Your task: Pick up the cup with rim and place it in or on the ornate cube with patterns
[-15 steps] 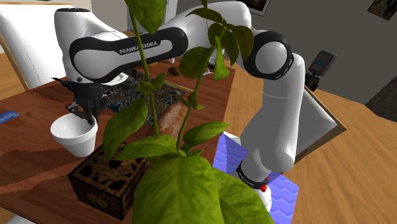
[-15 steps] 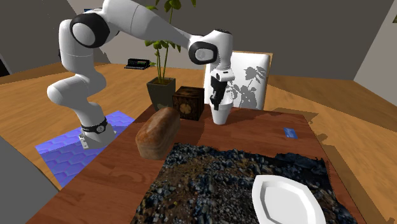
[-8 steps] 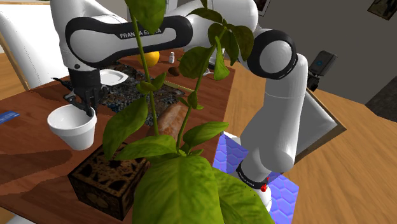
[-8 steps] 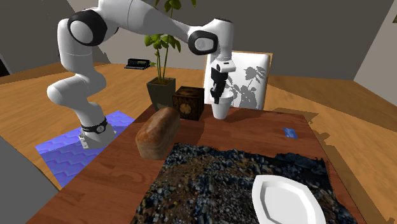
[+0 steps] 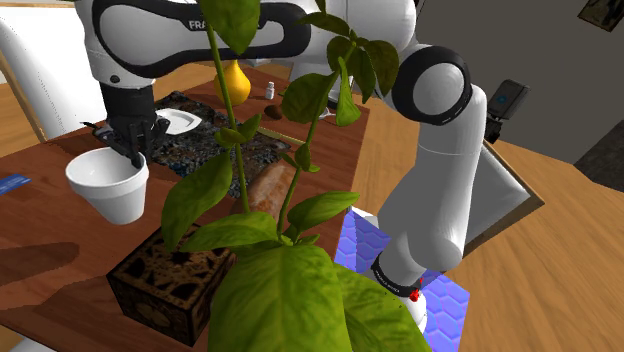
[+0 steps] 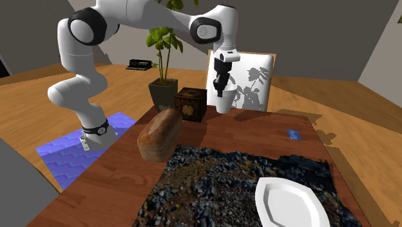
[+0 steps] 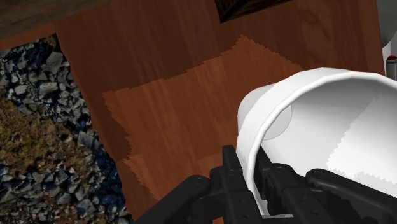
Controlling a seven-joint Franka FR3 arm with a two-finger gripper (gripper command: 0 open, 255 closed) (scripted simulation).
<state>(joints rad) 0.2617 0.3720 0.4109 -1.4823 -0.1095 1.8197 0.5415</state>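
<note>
Closest to me, the big green leaves of a potted plant (image 5: 280,290) crowd the shoulder view, and tucked just behind them at the near edge of the wooden tabletop (image 5: 60,240) sits the ornate cube (image 5: 165,283), dark brown with carved patterns, resting flat. A little beyond it, toward the shoulder view's left, the white cup (image 5: 110,190) hangs in the air off the wood, upright or close to it, with its shadow lying apart from it on the boards. It is beside the cube, not over it. The black gripper (image 5: 130,158) comes down onto the cup's rim and pinches the wall there; in the wrist view the fingers (image 7: 233,178) stand close together with the thin white rim clasped between them, one outside the cup and one inside. Past the cup, a brown loaf of bread (image 5: 262,188) lies on the tabletop, right by a dark mat (image 5: 200,150) that looks like gravel and soil. A small blue card (image 5: 12,183) lies well off toward the shoulder view's left edge. Farther back a white plate (image 5: 178,122) sits on the mat's far part, and at the far end I can make out a yellow pear-shaped fruit (image 5: 236,76) with a small bottle (image 5: 269,91) next to it.
</note>
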